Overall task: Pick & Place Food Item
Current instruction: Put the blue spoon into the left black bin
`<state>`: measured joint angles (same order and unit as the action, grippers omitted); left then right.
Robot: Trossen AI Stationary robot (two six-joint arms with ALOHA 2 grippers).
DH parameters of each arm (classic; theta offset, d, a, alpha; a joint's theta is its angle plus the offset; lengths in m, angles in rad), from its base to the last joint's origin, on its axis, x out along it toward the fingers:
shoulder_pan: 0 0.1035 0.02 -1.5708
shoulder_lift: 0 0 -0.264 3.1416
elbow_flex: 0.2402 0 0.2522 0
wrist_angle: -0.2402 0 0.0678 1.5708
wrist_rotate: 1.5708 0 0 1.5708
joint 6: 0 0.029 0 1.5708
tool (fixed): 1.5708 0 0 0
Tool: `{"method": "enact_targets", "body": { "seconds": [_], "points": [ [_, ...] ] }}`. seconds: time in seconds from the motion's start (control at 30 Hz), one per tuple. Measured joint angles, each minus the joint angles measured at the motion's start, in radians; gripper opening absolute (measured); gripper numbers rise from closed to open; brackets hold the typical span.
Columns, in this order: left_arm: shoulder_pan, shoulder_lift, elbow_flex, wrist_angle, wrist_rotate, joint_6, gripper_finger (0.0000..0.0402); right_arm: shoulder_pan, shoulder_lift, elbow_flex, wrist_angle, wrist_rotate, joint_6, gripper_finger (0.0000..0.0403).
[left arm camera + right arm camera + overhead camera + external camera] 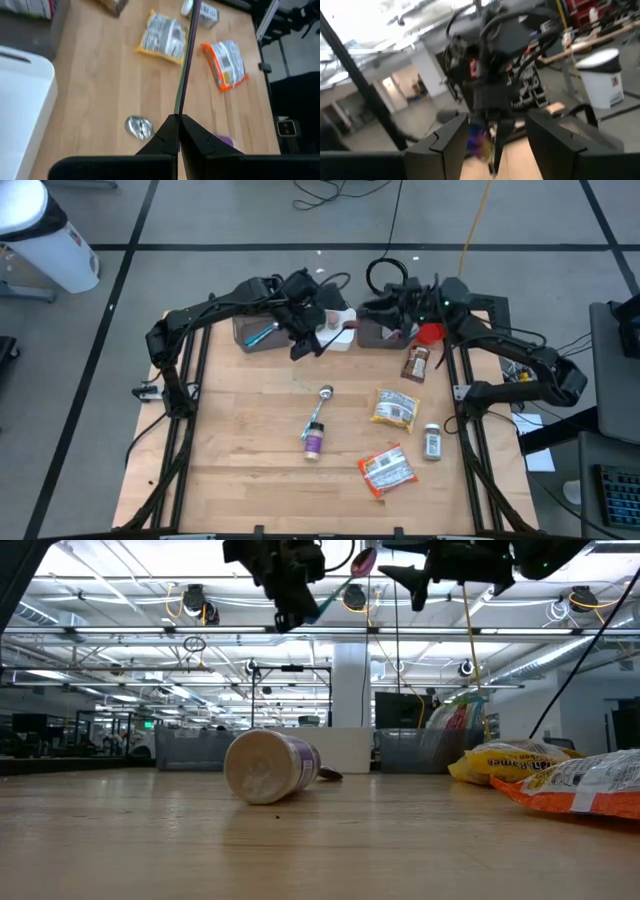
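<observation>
Nearest to me an orange packet [385, 470] is lying on the table [240, 470], and a little farther a purple bottle [313, 442] and a yellow packet [394, 408]. Beyond them, the left gripper [178, 116] is hanging just in front of the white bin [338, 337], clenched on a spoon by its handle. I am seeing its reddish bowl and long thin handle, so I can tell it is not food. The right gripper [497, 122] is hovering over the grey bin [372, 336], released and empty.
</observation>
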<state>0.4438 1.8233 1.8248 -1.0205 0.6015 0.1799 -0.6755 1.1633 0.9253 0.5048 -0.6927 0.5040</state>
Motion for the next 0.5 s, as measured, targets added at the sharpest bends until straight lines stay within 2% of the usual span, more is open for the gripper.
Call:
{"method": "enact_targets", "body": {
  "seconds": [0.33,0.5],
  "points": [
    [-0.007,0.0,0.0,-0.132,-0.067,0.049,0.0003,0.064,0.031,0.006,-0.091,0.015,-0.043,0.0188],
    [-0.008,0.0,0.0,-0.181,-0.072,0.052,0.0003,0.107,0.091,0.104,-0.218,0.015,-0.124,0.0187]
  ]
}}
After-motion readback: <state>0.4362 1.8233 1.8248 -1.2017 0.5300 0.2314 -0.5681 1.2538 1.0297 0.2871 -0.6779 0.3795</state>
